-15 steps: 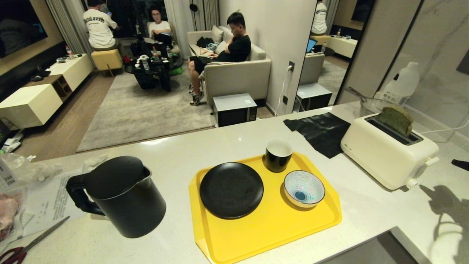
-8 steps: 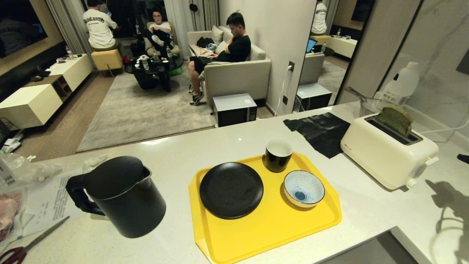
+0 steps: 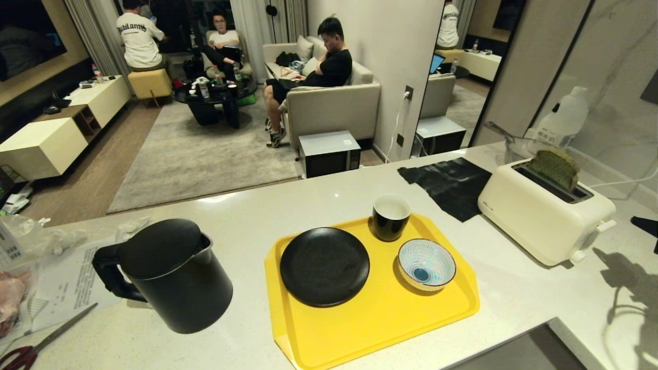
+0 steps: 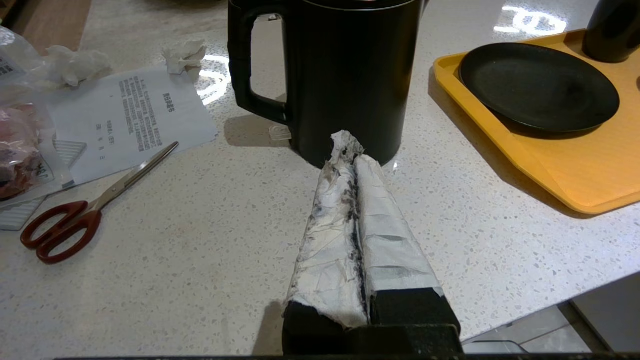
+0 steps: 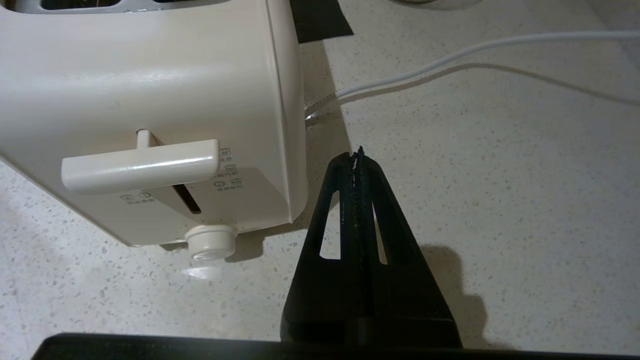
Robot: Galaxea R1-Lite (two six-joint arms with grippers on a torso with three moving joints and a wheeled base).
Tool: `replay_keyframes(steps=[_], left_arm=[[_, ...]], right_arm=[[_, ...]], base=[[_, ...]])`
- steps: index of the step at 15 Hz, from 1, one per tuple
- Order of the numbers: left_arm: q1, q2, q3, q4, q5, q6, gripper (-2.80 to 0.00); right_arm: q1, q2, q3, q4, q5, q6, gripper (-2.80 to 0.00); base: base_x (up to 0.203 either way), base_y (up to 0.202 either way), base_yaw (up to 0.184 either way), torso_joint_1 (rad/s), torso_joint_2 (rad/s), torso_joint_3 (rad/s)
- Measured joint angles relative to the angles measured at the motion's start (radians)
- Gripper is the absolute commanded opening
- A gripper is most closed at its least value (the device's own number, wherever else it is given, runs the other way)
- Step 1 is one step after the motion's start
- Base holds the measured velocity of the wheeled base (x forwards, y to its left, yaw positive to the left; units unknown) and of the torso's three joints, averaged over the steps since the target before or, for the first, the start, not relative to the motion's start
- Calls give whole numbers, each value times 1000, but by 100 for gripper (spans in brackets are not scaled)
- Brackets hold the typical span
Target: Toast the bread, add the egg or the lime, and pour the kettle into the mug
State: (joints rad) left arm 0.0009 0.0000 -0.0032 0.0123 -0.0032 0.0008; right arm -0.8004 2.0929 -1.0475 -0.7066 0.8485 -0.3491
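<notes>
On the left of the tabletop (image 3: pixel 247 226) stands the kettle (image 3: pixel 169 275), upright, its loop handle turned to the far left. It looks rigid and, if full, heavy; the handle is the place to take hold, since the smooth matte body would likely slip. The left gripper (image 4: pixel 353 150) sits low just near of the kettle's base, its tape-wrapped jaws closed on nothing.

In the middle lies the yellow tray (image 3: pixel 390 329), carrying a black plate (image 3: pixel 324 267), the mug (image 3: pixel 390 217) at its far edge and a striped bowl (image 3: pixel 426 263) at the right. The mug is glossy and handleless (probably slick and breakable), so a grip across the rim or around the wall seems safest.

Further right, the toaster (image 3: pixel 540 216) holds the bread (image 3: pixel 556 167), standing up out of the far slot, not yet lowered. The slice looks soft and light; pinch it gently by the crust. The right gripper (image 5: pixel 356 156), jaws closed and empty, hangs beside the toaster's end, near the lever (image 5: pixel 142 165) but apart from it. No egg or lime shows.
</notes>
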Motion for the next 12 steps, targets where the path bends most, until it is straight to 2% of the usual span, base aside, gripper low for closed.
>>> replay_keyframes(steps=[5,12], left_arm=[[0,0,0,0,0,0,-280],[0,0,0,0,0,0,-280]], right_arm=[[-1,-80,102,-79,4,53,-280],[14,-147,172,-82,32,58,-280]], base=[[0,0,0,0,0,0],[0,0,0,0,0,0]])
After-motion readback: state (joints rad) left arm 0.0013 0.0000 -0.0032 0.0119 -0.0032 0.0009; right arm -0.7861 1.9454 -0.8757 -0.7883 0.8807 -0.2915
